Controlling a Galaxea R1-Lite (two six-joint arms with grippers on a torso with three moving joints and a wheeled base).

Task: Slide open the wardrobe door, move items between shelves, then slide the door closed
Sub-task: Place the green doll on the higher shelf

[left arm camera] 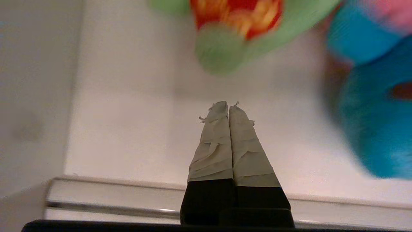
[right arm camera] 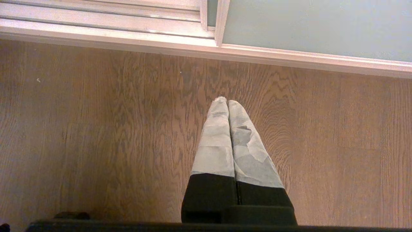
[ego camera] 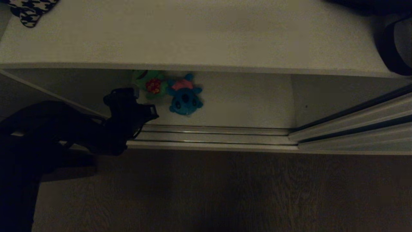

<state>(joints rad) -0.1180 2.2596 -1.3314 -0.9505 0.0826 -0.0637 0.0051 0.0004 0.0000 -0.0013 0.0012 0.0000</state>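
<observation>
A green frog with a red patch and a teal-blue toy lie side by side on the lower shelf, under the front edge of the upper shelf. My left gripper reaches into the lower shelf just short of the frog. In the left wrist view this gripper is shut and holds nothing, with the frog ahead of it and the blue toy to one side. The sliding wardrobe door stands slid to the right. My right gripper hangs shut over the floor.
A houndstooth cloth lies at the upper shelf's far left and a black strapped bag at its far right. The silvery door track runs along the lower shelf's front. Wooden floor lies before the wardrobe.
</observation>
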